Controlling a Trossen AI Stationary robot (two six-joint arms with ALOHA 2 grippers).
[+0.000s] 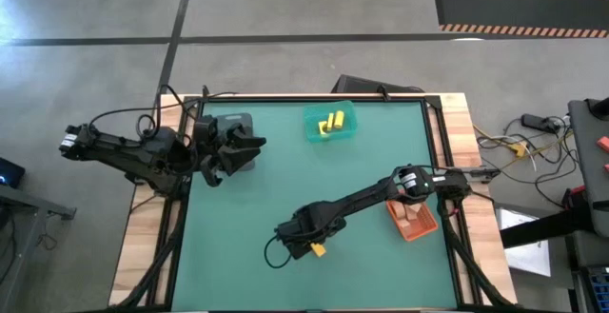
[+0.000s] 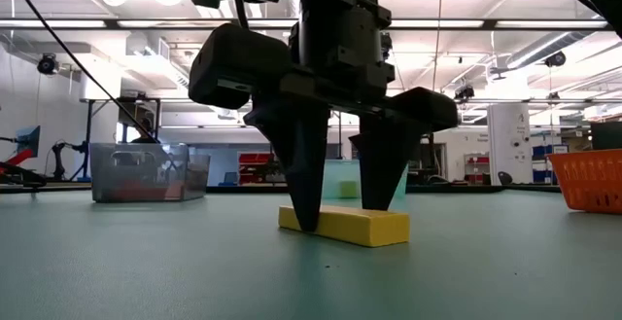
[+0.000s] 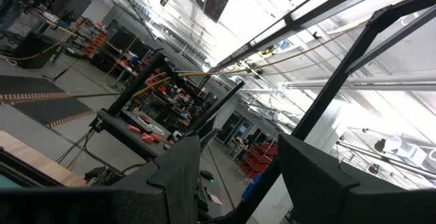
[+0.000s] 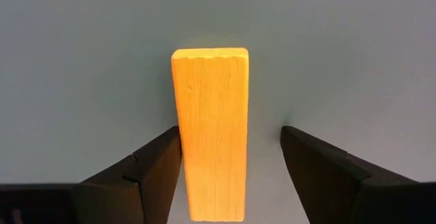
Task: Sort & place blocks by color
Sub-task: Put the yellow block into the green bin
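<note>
Right hand is straddling a yellow bar block lying flat on the bench, fingers spread and not yet clenched; one finger is sitting against the block's side, the other is standing clear of it. In the high view the block is lying near the bench's 6 o'clock edge, well apart from every bin. Left hand is hanging over the grey bin at 10 o'clock, tilted up at the ceiling, fingers parted and gripping nothing visible. Risk: with the block off-centre between the fingers, closing is likely pushing it sideways or twisting it, so it could be pinched on a corner and slip during the lift; pressing too low could scrape the bench. Count: one yellow block under the right hand, about three yellow blocks in the teal bin at 12 o'clock, tan pieces in the orange bin at 4 o'clock, number unclear; three bins, two arms.
</note>
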